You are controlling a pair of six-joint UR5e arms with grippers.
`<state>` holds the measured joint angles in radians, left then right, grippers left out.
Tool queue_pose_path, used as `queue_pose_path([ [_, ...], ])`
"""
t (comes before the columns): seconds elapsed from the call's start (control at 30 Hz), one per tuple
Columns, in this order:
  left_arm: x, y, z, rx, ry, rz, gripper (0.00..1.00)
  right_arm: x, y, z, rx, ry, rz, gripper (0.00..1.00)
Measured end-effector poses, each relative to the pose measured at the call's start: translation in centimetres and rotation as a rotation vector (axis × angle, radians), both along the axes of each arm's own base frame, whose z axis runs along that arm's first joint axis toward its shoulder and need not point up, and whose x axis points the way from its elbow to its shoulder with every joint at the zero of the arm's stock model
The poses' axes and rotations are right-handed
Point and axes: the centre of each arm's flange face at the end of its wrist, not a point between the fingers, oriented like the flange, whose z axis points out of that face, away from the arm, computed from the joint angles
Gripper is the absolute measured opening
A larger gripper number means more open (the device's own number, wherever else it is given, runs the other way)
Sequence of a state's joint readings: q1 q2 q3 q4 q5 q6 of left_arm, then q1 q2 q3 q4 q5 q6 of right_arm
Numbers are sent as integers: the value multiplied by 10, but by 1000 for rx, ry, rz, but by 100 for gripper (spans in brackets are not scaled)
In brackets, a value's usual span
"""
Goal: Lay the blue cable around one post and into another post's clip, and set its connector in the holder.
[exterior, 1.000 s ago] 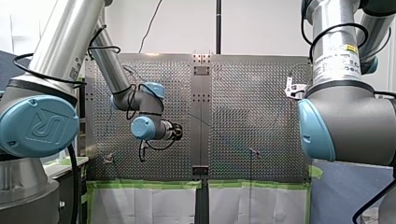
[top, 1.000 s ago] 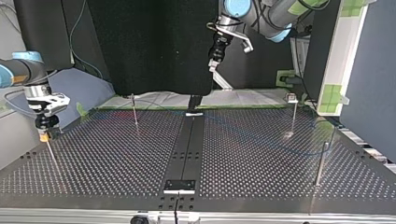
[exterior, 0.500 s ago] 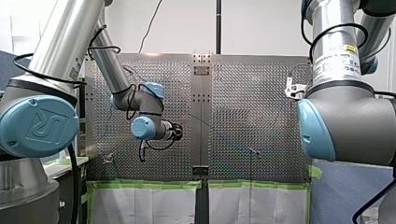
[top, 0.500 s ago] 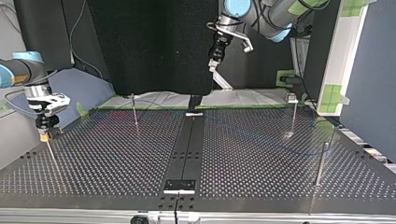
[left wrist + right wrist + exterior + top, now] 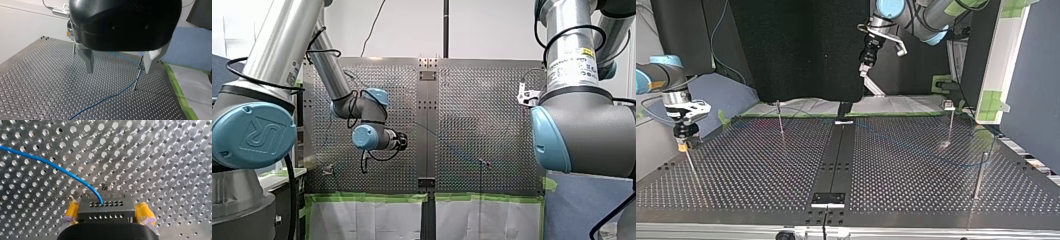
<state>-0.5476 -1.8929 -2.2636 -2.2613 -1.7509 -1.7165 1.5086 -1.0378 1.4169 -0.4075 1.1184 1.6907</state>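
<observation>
- Over at the top view's left, my right fingers clamp the connector of the blue cable.
- My left fingers hang apart over the surface.

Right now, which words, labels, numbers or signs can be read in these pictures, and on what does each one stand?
"UR", as a stylised logo: on the blue cap of my left arm, front view.
Label with a small yellow mark, on my right arm, front view: print too small to read.
Top view and both wrist views: no text to read.
</observation>
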Motion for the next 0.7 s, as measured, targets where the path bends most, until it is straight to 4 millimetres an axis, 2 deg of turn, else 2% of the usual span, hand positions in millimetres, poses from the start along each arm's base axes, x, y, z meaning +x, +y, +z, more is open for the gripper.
queue_pose_path([
  [0.7,0,0,0,-1,0,0,100,-8,-1,-1,11,0,-62,100],
])
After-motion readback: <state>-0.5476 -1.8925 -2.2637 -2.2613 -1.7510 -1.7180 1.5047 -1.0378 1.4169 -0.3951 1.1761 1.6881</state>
